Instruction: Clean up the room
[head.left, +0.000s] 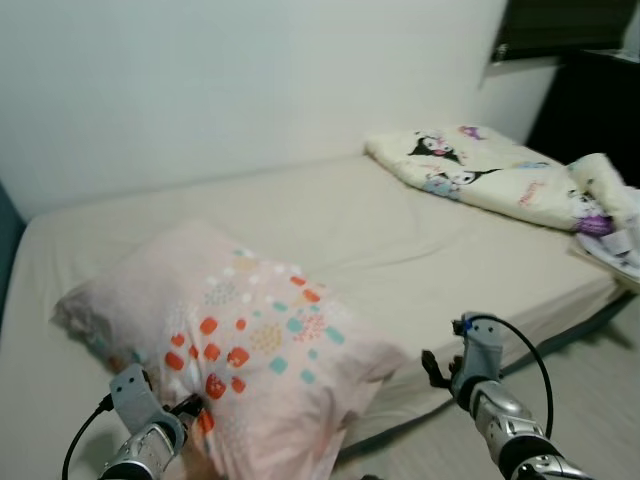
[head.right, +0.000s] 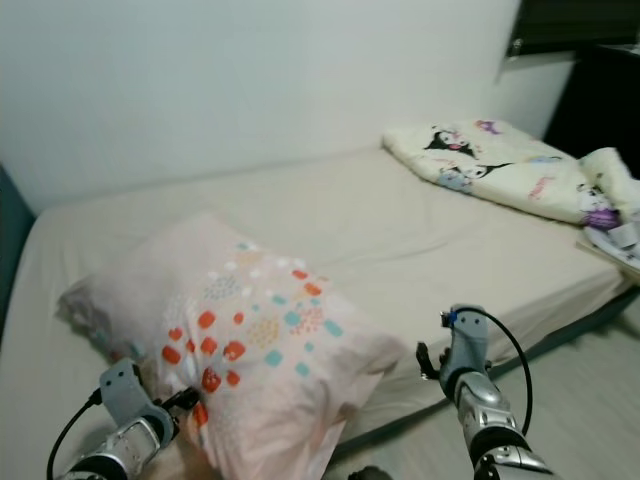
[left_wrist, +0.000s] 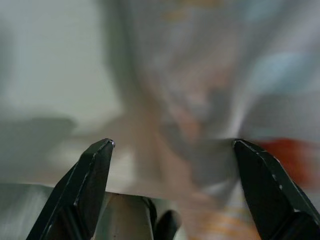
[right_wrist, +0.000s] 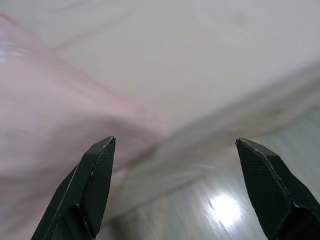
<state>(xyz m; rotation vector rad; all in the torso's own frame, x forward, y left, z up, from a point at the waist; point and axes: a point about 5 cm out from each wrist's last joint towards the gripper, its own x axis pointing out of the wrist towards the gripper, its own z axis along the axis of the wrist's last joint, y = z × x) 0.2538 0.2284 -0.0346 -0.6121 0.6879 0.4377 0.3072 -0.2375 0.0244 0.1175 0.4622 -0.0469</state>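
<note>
One pillow, pale pink with orange and teal dots, lay across the near part of the bed in the left eye view, from about 9 o'clock to 6 o'clock of the frame, its near corner hanging past the mattress edge. A folded cartoon-print blanket rested at 2 o'clock by the white wall, with a bundle of cloth at 3 o'clock on the bed's far end. The left gripper sat at 7 o'clock against the pillow's near edge; the right gripper hovered at 5 o'clock, just beside the mattress edge and apart from the pillow.

Right eye view: same items, with a strip of pale wood floor at 4 o'clock.

Left wrist view: two black fingers stood spread wide, with blurred pillow fabric between and beyond them; whether cloth was gripped could not be told.

Right wrist view: fingers stood spread wide over nothing, the pillow corner toward 9 o'clock, bed sheet at 12 o'clock, glossy floor at 5 o'clock.
</note>
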